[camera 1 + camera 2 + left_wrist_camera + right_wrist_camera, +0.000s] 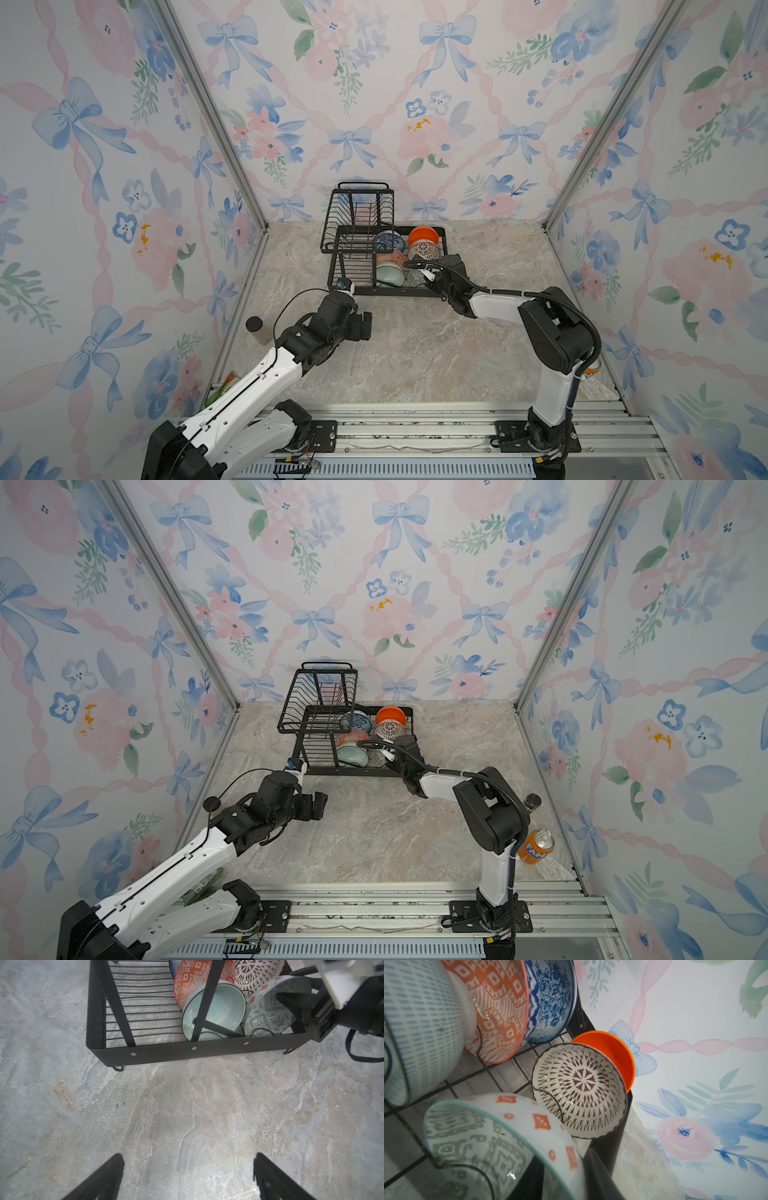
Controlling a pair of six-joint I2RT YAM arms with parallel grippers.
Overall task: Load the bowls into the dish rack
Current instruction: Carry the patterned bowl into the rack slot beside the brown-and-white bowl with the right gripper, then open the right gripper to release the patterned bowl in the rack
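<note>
Marble-look tabletop (415,365) walled in floral paper, with the black wire dish rack (395,293) at its far middle near the back wall, its raised basket (357,250) over the rack's left end in both top views. All six bowls (390,274) stand propped on edge in the lower tray, right of the basket, in two rows. The right gripper (424,278) reaches into the tray's near right corner, one finger (291,1005) inside the grey-green geometric bowl (477,1142) and one outside its wall. Whether they pinch the rim or stand clear of it cannot be told. The left gripper (189,1159) hovers just in front of the rack, fingers spread wide over bare marble. Beside the grey-green bowl leans the pale celadon bowl (421,1022); behind that comes the orange-white geometric bowl (500,1007), then the blue-patterned bowl (552,997). The white lattice bowl (581,1088) and plain orange bowl (618,1051) fill the far right of the tray — an orange soda can (536,845) stands by the right arm's base
</note>
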